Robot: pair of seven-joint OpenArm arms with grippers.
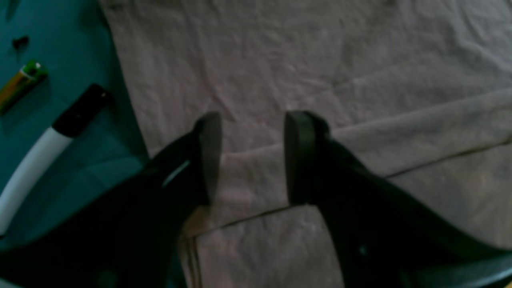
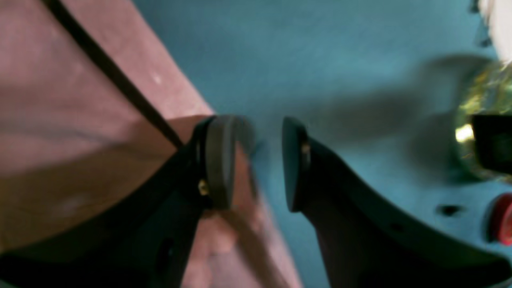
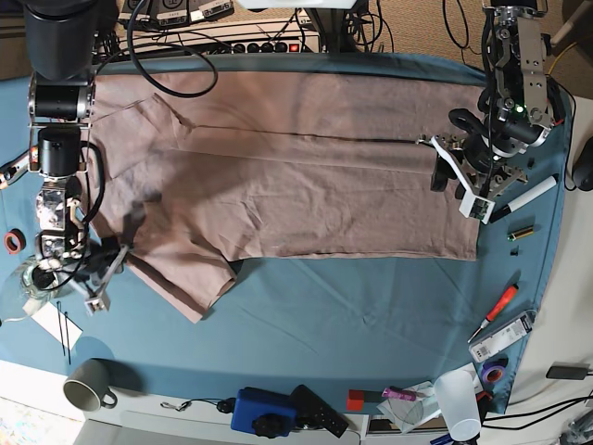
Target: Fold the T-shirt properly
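Observation:
The pink-beige T-shirt [image 3: 278, 176] lies spread across the blue-teal table cloth [image 3: 352, 306], wrinkled, with one sleeve [image 3: 181, 278] pointing toward the front left. My left gripper [image 1: 252, 156] hovers open over the shirt's hem [image 1: 248, 218] at the right end, its fingers straddling a fold line with only flat cloth beneath; in the base view the left gripper [image 3: 454, 173] is at the shirt's right edge. My right gripper [image 2: 256, 160] is open at the shirt's [image 2: 60, 120] left edge, one finger [image 2: 218, 160] over the fabric, the other over bare cloth. In the base view the right gripper [image 3: 113, 258] sits beside the sleeve.
A white marker [image 3: 533, 197] and a small green-tipped battery [image 3: 521, 233] lie right of the shirt. A glass bowl [image 3: 28, 283] and red tape roll [image 3: 11, 242] sit at the left edge. A mug [image 3: 85, 387], blue box [image 3: 261, 411], white cup [image 3: 459, 400] and screwdriver [image 3: 498, 306] line the front.

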